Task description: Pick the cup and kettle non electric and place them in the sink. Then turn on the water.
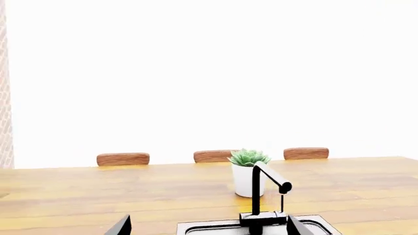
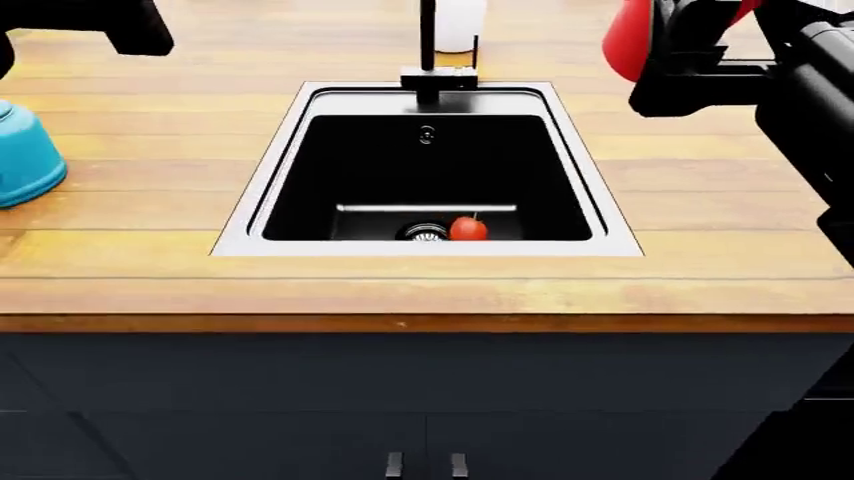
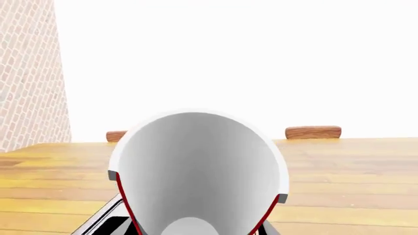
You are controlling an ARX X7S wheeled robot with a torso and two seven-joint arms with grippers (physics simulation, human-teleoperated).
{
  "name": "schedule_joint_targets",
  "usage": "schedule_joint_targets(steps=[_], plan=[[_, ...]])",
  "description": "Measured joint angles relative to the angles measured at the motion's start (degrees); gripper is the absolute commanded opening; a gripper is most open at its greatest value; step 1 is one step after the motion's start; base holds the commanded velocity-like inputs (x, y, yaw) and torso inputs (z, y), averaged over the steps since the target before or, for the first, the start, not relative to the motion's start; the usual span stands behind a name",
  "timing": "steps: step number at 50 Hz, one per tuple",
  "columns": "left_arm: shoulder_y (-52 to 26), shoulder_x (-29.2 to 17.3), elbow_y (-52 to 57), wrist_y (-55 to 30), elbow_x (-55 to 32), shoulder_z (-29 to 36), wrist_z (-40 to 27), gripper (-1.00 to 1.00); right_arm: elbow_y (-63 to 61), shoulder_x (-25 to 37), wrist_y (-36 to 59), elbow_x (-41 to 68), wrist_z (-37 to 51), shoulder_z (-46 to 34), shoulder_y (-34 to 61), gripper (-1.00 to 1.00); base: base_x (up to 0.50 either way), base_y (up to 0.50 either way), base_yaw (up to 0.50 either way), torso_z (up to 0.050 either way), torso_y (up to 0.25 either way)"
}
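Note:
The red cup [image 2: 625, 38] hangs high at the far right, beyond the sink's right rim, with my right gripper [image 2: 663, 50] shut on it. In the right wrist view the cup's white inside [image 3: 196, 171] fills the lower middle. The teal kettle [image 2: 20, 155] stands on the counter at the left edge, partly cut off. The sink [image 2: 254, 205] is a black basin with a steel rim, and its black faucet [image 2: 427, 45] stands at the far edge; no water runs. My left gripper [image 1: 209, 230] is open, with only its fingertips [image 1: 121, 227] showing, before the faucet [image 1: 261, 193].
A small red round fruit [image 2: 469, 229] lies by the drain [image 2: 424, 232] in the basin. A white plant pot [image 1: 245, 180] with a green succulent stands just behind the faucet. Wooden chair backs [image 1: 123, 159] line the counter's far edge. Dark cabinet doors sit below the front edge.

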Motion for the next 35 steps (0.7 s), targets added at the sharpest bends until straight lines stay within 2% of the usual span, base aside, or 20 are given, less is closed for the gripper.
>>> schedule_joint_targets(steps=[10,26,35], plan=[[-1.1,-0.9,0.3,-0.4,-2.8,-0.2,-2.9,1.0,0.7,0.8,0.4,2.2,0.6,0.2,1.6,-1.0,0.21,0.5,0.0,0.0,0.0],[-8.4,-1.4,-4.4,-2.0,-6.3,3.4,-4.0,1.0,6.8,5.0,4.5,11.3,0.9,-1.0,12.5,-1.0,0.33,0.49,0.0,0.0,0.0],[-10.9,-1.6,-5.7,-2.1,-7.2,4.8,-4.2,1.0,7.7,6.3,5.0,15.0,2.4,-1.3,14.0,-1.0,0.02,0.5,0.0,0.0,0.0]])
